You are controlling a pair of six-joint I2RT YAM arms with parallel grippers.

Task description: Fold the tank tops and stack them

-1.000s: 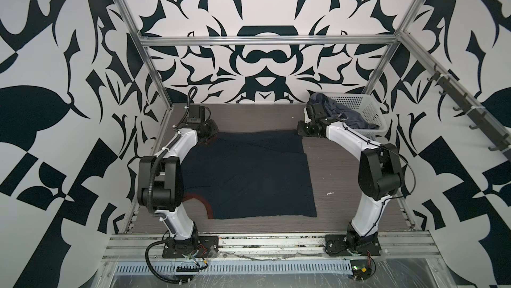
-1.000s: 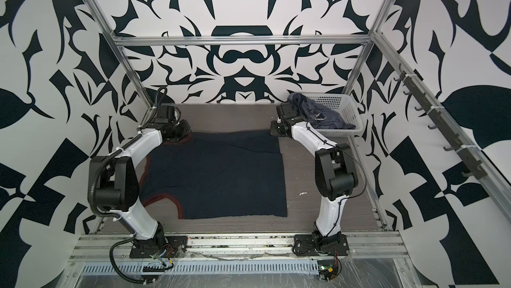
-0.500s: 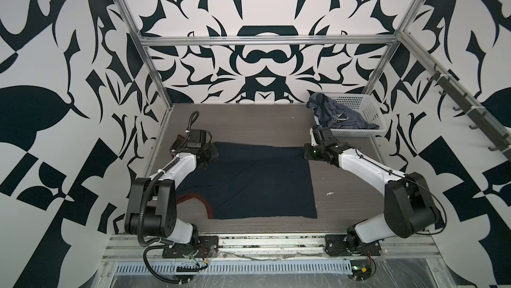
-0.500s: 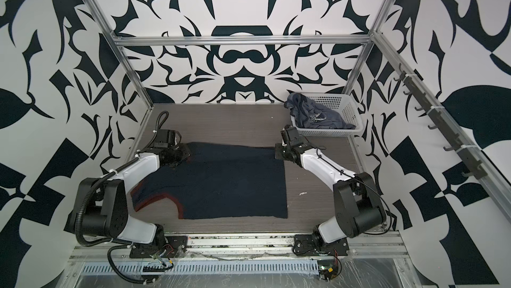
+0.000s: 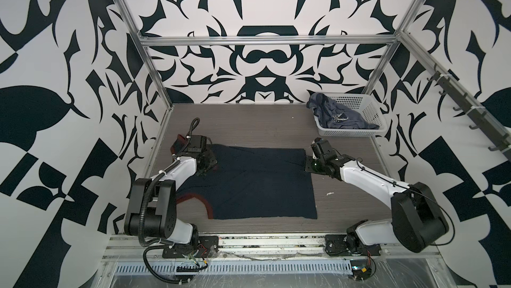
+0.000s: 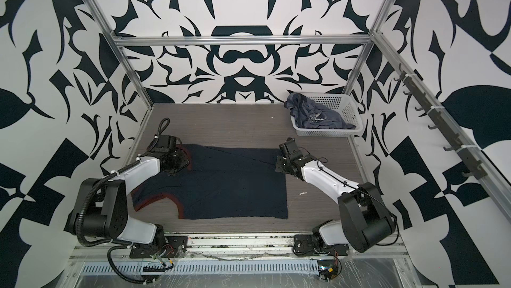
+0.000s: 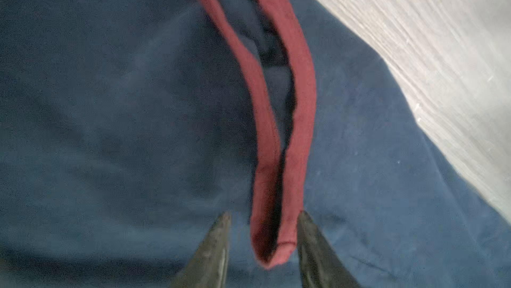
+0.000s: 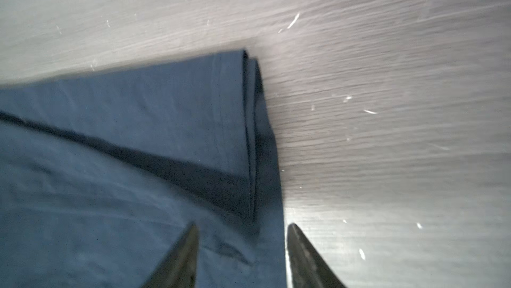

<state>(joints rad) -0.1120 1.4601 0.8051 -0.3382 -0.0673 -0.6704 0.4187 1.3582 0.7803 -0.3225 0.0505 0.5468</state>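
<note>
The dark navy tank top (image 5: 257, 187) (image 6: 232, 187) lies spread on the table, its far edge doubled over and its dark-red trim (image 5: 206, 206) curving at the near left. My left gripper (image 5: 206, 166) (image 6: 177, 166) (image 7: 264, 217) stands open low over its far left corner, the red strap (image 7: 276, 134) lying loose between the fingers. My right gripper (image 5: 309, 165) (image 6: 279, 166) (image 8: 242, 226) is open over the far right corner, astride the folded hem (image 8: 253, 134). The slate-blue tank top (image 5: 337, 119) (image 6: 315, 116) sits crumpled in the basket.
The white perforated basket (image 5: 348, 133) (image 6: 326, 133) stands at the back right corner. A small white scrap (image 5: 329, 193) lies on the table right of the navy cloth. Metal frame posts edge the table, and a rail of hooks (image 5: 456, 101) runs along the right wall.
Both grippers have come toward the front with the navy top's far edge, lowered to the table and opened, letting go of the cloth. The far edge now lies nearer.
</note>
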